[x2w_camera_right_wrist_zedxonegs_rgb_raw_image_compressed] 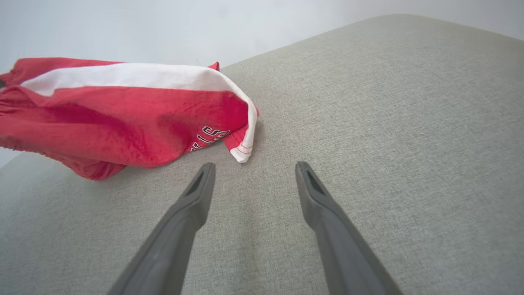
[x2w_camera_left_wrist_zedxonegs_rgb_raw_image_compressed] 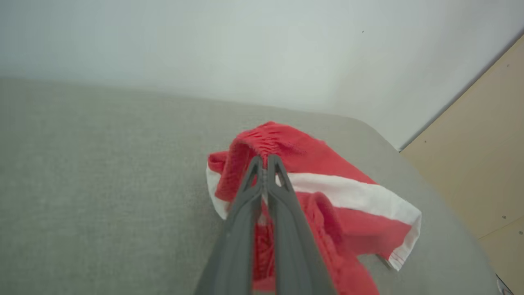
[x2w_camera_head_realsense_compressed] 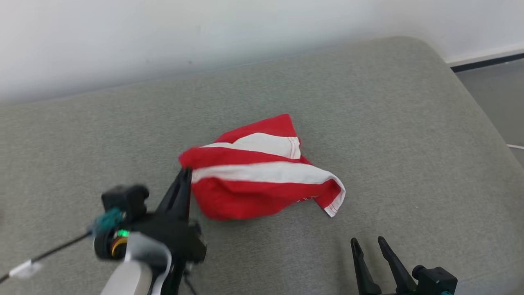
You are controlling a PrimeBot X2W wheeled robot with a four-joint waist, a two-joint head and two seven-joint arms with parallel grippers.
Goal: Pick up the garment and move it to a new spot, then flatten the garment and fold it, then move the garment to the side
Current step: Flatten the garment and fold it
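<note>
- Near the middle of the grey cushion (x2w_camera_head_realsense_compressed: 368, 102), somewhat toward its left edge, we see the red and white garment (x2w_camera_head_realsense_compressed: 254, 192) in a crumpled heap. We judge we are at the first step, the pick-up.
- We agree. Our left gripper (x2w_camera_left_wrist_zedxonegs_rgb_raw_image_compressed: 265, 157) has its fingers pressed together on the gathered band (x2w_camera_left_wrist_zedxonegs_rgb_raw_image_compressed: 266, 137) at the garment's left end. That end looks raised off the cushion, while the white hem corner (x2w_camera_right_wrist_zedxonegs_rgb_raw_image_compressed: 242, 153) at the other end touches the fabric.
- And our right gripper (x2w_camera_right_wrist_zedxonegs_rgb_raw_image_compressed: 254, 165)?
- It holds nothing. Its fingers are spread wide above bare cushion toward the near edge, just beside that hem corner.
- So what does the next move call for?
- We think the left arm must bring the held end down toward the near left, lay it on the cushion and then let go. The right gripper should keep out of the way until the flattening.
- What can we not make out?
- The head view is blurred around the left gripper, so we cannot tell how much cloth is pinched. The folds hide the shape of the garment. The black lettering (x2w_camera_right_wrist_zedxonegs_rgb_raw_image_compressed: 208, 137) is cut off by a fold, and we cannot read it.
</note>
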